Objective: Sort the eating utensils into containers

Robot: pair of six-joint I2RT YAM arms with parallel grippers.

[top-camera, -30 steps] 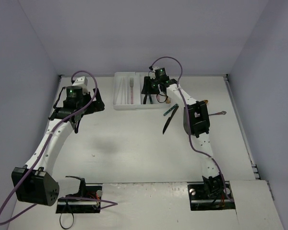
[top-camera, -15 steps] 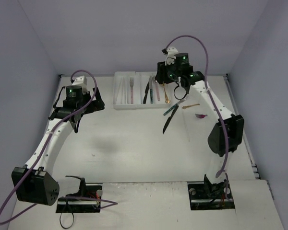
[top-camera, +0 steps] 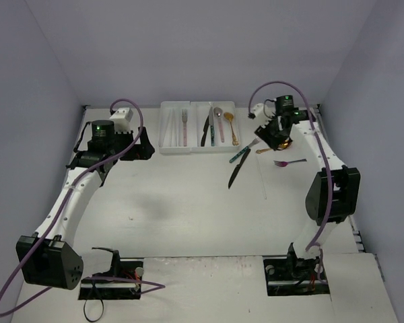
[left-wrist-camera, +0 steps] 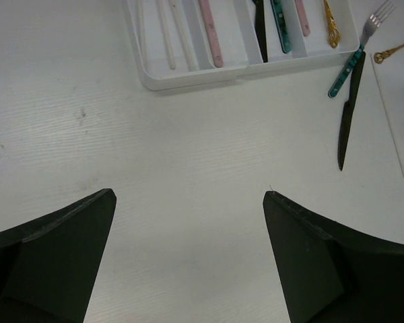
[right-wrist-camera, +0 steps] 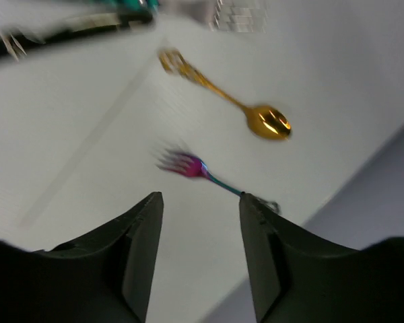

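Tray [top-camera: 167, 149], white moulded plastic, rectangular, four long parallel compartments, at the far side of the matte white counter [top-camera: 175, 202]; it holds a pink-handled fork [top-camera: 185, 128] and several other slim pieces. Loose on the counter to its right are a matte black knife [top-camera: 236, 173], a teal-handled fork [top-camera: 245, 152], an ornate gold spoon [right-wrist-camera: 242, 108] and an iridescent pink fork [right-wrist-camera: 188, 165]. The last two lie just beyond the right tool [right-wrist-camera: 198, 256], fingers parted and empty, while the left tool [left-wrist-camera: 188, 269], likewise parted and empty, sits left of the tray.

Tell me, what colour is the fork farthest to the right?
The fork: pinkish-purple tines, teal handle; clearest in the right wrist view.
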